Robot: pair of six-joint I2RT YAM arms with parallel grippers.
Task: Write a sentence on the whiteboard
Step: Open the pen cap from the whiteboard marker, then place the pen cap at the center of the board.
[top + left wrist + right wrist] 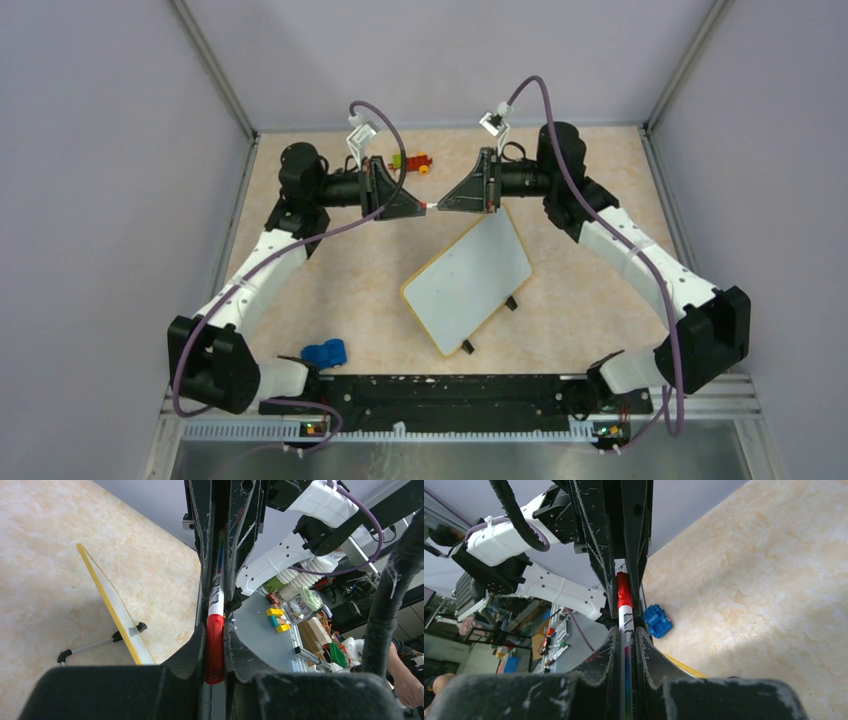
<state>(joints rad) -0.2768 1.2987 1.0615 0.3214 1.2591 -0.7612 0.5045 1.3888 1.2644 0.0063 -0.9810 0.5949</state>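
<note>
The whiteboard (470, 280) lies tilted on the table in front of both grippers, its face plain white; no sentence is on it yet. A marker (431, 205) hangs level in the air between the two grippers, above the board's far corner. My left gripper (215, 630) is shut on the marker's red cap (215, 647). My right gripper (626, 630) is shut on the white barrel (626, 622), and the red cap (623, 587) shows beyond it between the other arm's fingers. The board's yellowish edge (112, 605) and black feet show in the left wrist view.
A blue toy block (323, 353) lies near the left arm's base. Small coloured blocks (412, 161) sit at the back of the table by the wall. Grey walls close in the table on three sides.
</note>
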